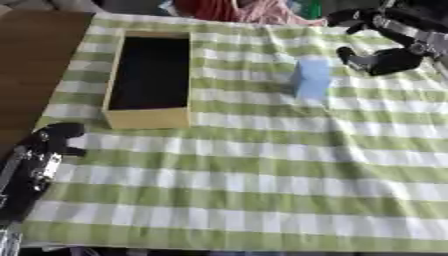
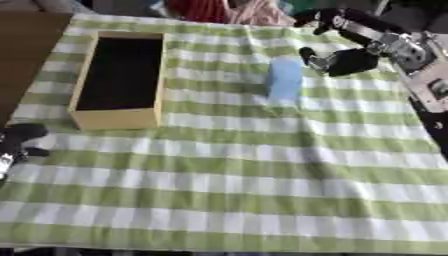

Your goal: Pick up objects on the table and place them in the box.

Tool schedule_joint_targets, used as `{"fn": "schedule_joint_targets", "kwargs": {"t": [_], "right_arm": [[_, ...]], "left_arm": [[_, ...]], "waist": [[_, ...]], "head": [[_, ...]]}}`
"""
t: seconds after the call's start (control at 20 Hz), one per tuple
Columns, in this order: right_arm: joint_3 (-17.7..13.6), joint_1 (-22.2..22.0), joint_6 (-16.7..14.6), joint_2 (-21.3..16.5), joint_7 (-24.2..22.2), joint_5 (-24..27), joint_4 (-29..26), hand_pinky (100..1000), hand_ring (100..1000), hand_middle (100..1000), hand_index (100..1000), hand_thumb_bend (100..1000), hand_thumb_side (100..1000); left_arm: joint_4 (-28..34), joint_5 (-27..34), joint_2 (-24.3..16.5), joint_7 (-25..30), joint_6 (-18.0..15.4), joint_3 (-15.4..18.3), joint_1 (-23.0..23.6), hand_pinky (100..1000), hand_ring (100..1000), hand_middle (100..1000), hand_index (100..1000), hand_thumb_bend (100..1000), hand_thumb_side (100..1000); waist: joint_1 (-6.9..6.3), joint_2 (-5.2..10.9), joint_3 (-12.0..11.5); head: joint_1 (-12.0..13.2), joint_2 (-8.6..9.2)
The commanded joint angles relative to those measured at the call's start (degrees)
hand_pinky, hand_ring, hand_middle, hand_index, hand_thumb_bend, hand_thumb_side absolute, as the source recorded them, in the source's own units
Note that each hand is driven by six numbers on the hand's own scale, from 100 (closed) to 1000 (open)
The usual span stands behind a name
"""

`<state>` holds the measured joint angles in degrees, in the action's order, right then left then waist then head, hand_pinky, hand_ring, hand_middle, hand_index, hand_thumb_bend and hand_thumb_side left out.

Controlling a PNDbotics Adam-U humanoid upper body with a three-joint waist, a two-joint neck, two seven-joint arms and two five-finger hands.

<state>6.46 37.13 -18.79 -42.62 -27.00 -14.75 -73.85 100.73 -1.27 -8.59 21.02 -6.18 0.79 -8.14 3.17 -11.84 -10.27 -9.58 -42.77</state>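
Right of the pale blue block (image 1: 311, 78), the right robot hand (image 2: 341, 61) is seen hanging over the far right part of the tabletop (image 1: 262, 190), nothing held, its dark fingers partly bent, with a short thumb-like part pointing toward the block. That hand is spread open.

A green-and-white checked cloth (image 1: 245, 150) is spread over nearly the whole tabletop. On its far left part the wooden box (image 1: 147, 118) is set, a long open tray with a dark inside, its long axis running away from the robot. Nothing can be made out inside it.

The blue block is stood upright on the cloth, well apart from the box and to its right, its long axis roughly vertical. It is not touched by either robot hand. The right robot hand lies just beside it, on its right and slightly farther back, so a short reach leftward is judged to be what the pick calls for; the box then lies farther left again.

The left robot hand (image 1: 52, 137) is held above the table near the lower left edge, fingers wide open on nothing, well apart from the block and plainly the farther of the two.
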Motion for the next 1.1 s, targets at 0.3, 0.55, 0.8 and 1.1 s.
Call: {"fn": "schedule_joint_targets", "kwargs": {"t": [0.3, 0.55, 0.8, 1.1], "right_arm": [[-0.63, 5.89, -0.22, 2.93, -0.89, -4.95, 10.4, 862, 1000, 865, 987, 100, 512], [-1.02, 7.13, -0.69, 4.42, -0.64, -7.67, 15.4, 862, 1000, 863, 987, 109, 527], [-0.92, 7.21, -1.29, 4.86, -1.13, -10.18, 17.38, 868, 1000, 874, 991, 160, 538], [-0.66, 6.73, -1.82, 4.91, -3.05, -13.04, 18.14, 879, 1000, 892, 997, 216, 550]], "left_arm": [[1.16, 0.15, -1.1, 0.51, -0.19, -0.42, -0.82, 684, 841, 750, 726, 100, 608], [1.15, 0.05, -1.05, 0.55, -0.14, -0.41, -0.86, 684, 841, 750, 725, 100, 610], [1.14, -0.05, -0.98, 0.56, -0.13, -0.41, -0.85, 685, 841, 750, 725, 100, 613], [1.15, -0.11, -0.9, 0.57, -0.18, -0.36, -0.81, 685, 842, 750, 725, 100, 612]], "waist": [[0.11, 0.54, -0.89], [0.21, 0.43, -1.1], [0.2, 0.31, -1.14], [0.08, 0.24, -1.1]], "head": [[-1.22, 1.26], [-1.63, 1.52], [-1.97, 1.63], [-2.2, 1.74]]}}
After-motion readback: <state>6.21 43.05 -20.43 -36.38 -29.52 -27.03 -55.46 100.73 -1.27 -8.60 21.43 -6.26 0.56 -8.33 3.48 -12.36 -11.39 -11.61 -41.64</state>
